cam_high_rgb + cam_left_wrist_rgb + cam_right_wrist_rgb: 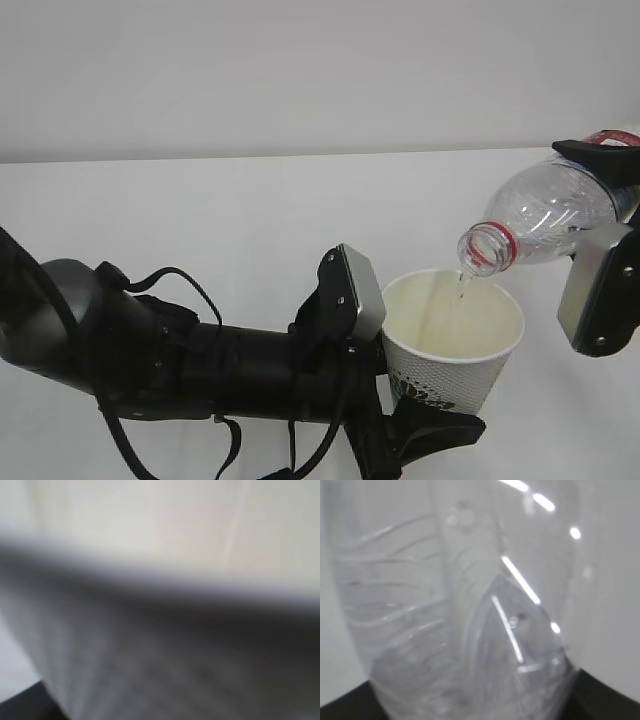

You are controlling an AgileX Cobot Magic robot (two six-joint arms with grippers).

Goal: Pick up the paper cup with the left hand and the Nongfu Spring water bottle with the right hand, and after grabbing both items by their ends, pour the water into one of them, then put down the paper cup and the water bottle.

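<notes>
A: Where is the cup?
B: The left gripper (400, 375) clasps the paper cup (455, 340) upright above the white table (200, 220).
A: And the bottle?
B: The right gripper (610, 235) grips the water bottle (545, 215), tilted mouth-down over the rim; a thin stream of water (462, 285) falls inside.

The left hand (420, 400) is a thick matte-black arm with a rounded, dark grey glossy joint housing at its far end from the paper cup (455, 345). Black cables loop loosely along its top and hang beneath it. Just beside the cup sits a grey-silver plate with rounded corners and small screws. The right hand (600, 250), above and beside the cup, shows black casing and a similar grey plate with two screws.
</notes>
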